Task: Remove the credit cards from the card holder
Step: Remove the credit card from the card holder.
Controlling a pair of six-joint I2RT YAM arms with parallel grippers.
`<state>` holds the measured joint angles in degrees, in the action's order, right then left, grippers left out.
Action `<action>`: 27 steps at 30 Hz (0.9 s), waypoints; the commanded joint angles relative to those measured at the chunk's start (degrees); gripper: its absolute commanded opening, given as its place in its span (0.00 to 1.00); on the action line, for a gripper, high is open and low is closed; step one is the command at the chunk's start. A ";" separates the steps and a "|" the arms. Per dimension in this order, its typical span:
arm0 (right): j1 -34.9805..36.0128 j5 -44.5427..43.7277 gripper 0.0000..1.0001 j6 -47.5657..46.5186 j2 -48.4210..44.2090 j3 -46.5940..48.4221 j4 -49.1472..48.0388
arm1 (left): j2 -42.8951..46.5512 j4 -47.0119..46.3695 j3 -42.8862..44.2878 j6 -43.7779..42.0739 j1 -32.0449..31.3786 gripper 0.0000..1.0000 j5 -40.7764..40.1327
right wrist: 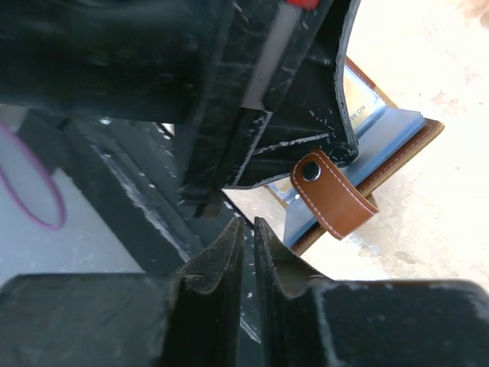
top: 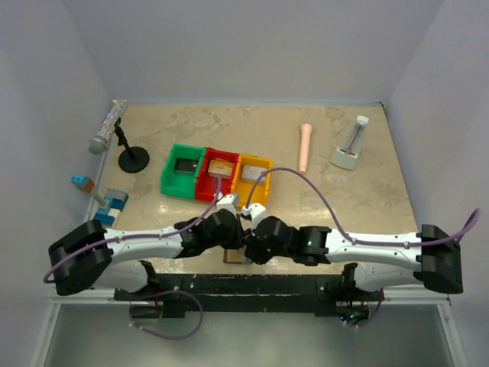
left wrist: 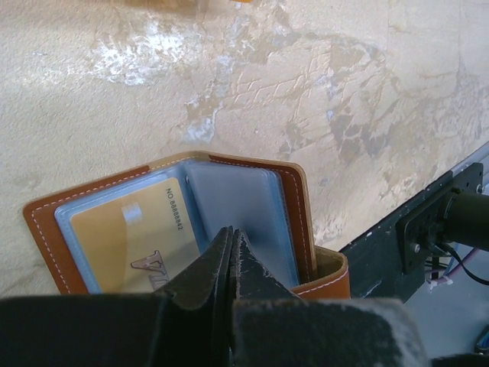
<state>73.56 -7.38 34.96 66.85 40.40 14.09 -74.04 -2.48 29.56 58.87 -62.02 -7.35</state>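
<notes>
**Top view.** Noted card holder [top: 235,260] lying open at the near edge of the table [top: 344,206], about centre, mostly hidden under both arms. Located left gripper [top: 238,248] and right gripper [top: 250,248] tip to tip directly over it, very crowded.

**Left wrist.** Logged left gripper clenched, tips pressed down on the pale sleeves close to the middle fold. Cannot tell whether pinching a sleeve leaf or merely pinning the holder. Spotted gold card [left wrist: 122,237] in the left sleeve, fully seated, not yet drawn out. Found black rail [left wrist: 428,229] of the near edge just beside the right cover.

**Right wrist.** Recorded right fingers drawn nearly together, slim gap only, nothing visible between them. Placed them near the brown strap [right wrist: 336,202] but apart from it, low beside the left gripper's body.

**Risks, as judgement:**
- Shoving the holder off the near edge through any nearward push.
- Knocking gripper against gripper, given the crowding.
- Catching the strap instead of a card, then dragging the whole holder.
- Lifting holder with card through a slipping pin on slick sleeves.
</notes>
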 commanded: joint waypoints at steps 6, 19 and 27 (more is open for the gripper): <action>0.18 -3.25 0.07 2.56 5.74 -0.85 0.94 | 0.91 -2.09 0.77 -0.87 -0.21 0.00 0.15; -7.46 2.09 0.02 10.39 9.18 -8.31 -4.76 | 1.18 -1.91 -7.32 2.91 -0.21 0.00 -3.01; -9.14 4.65 0.06 10.04 7.25 -10.34 -8.99 | -0.23 -2.62 -7.94 2.39 -0.21 0.00 -3.37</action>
<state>64.55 -3.77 44.60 75.57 30.61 8.58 -73.12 -6.37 22.85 61.56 -62.02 -9.17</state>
